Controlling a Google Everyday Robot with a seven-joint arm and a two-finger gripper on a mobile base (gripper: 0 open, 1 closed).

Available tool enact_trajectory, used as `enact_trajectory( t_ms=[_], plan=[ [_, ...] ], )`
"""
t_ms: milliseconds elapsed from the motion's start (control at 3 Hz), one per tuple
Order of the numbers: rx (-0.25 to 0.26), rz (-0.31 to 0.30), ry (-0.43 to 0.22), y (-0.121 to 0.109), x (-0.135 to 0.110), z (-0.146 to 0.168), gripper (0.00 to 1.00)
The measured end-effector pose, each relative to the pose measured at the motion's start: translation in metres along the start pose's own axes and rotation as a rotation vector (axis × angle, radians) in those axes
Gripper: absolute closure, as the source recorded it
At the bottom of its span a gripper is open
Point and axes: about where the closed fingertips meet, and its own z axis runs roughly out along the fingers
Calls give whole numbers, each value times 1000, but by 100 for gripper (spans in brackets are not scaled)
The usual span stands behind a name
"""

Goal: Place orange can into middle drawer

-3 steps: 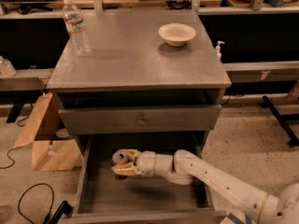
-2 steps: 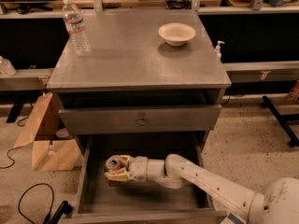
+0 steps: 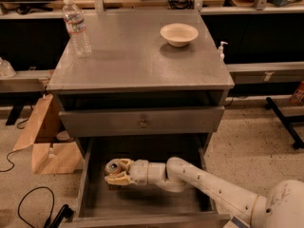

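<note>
The middle drawer (image 3: 142,201) stands pulled out below the cabinet top, a wide grey wood-grain box with tall side walls. My white arm reaches into it from the lower right. My gripper (image 3: 117,171) is inside the drawer at its left part, opening around the orange can (image 3: 113,167). The can stands upright between the pale fingers (image 3: 118,178), its silver top showing, low over or on the drawer floor; I cannot tell which.
A grey drawer front with a small round knob (image 3: 143,123) sits above the open drawer. On the cabinet top stand a clear water bottle (image 3: 76,26) and a cream bowl (image 3: 179,34). A cardboard box (image 3: 47,137) and cables lie on the floor at left.
My gripper with the can has moved left and lower inside the drawer, from its middle toward the left part.
</note>
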Motion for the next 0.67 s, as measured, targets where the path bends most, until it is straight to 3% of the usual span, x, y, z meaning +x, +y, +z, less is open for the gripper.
enact_trajectory(
  t_ms=[333, 667],
  plan=[
    [-4, 0, -1, 1, 0, 2, 40],
    [-9, 0, -2, 3, -1, 4, 9]
  ],
)
